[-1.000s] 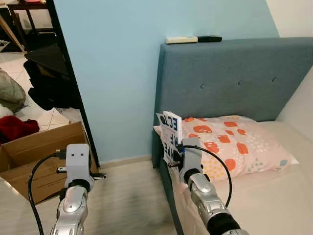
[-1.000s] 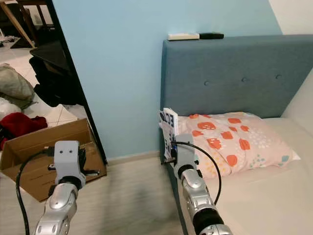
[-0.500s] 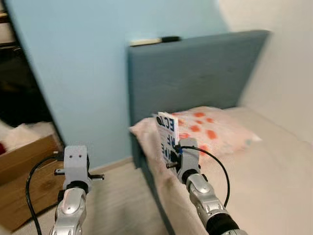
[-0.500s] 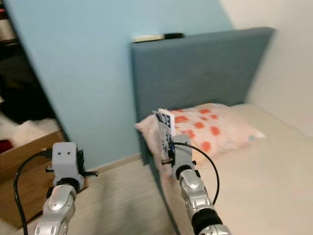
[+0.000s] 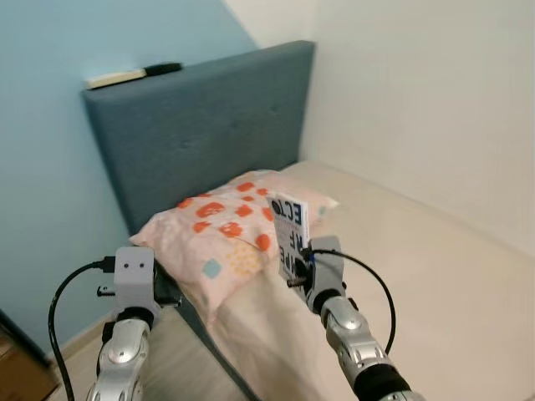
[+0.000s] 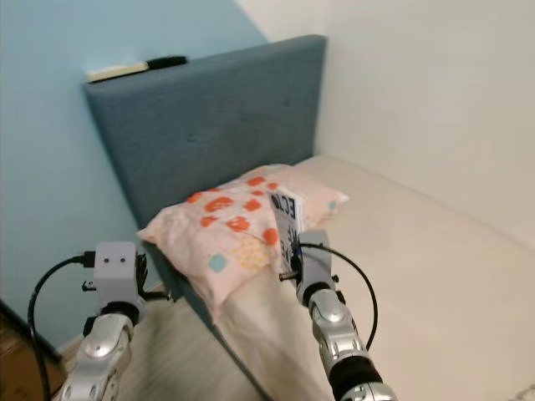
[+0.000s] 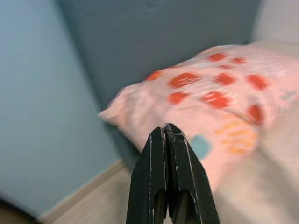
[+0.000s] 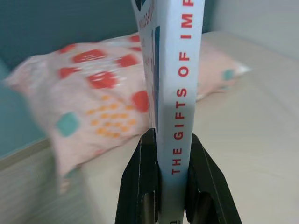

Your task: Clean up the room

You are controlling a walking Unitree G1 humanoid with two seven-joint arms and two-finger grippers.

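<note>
One book (image 8: 175,88): a white paperback with red spine lettering, standing upright and being clamped at its lower end between the two black fingers (image 8: 138,186) of the right gripper (image 8: 174,179). It is being held in the air above the near edge of the bed, just in front of the pillow.

One pillow (image 5: 230,234): pink with orange patches, lying at the head of one beige mattress (image 5: 435,284), against one blue-grey upholstered headboard (image 5: 201,125).

Two small items sitting on top of the headboard: one pale flat object (image 5: 113,78) and one dark object (image 5: 163,68), too small to identify.

One left gripper (image 7: 167,135): carrying nothing, its fingers pressed together, pointing toward the pillow's corner beside the bed.

Blue wall (image 5: 42,150) standing behind the headboard; white wall (image 5: 426,100) running along the bed's far side.
</note>
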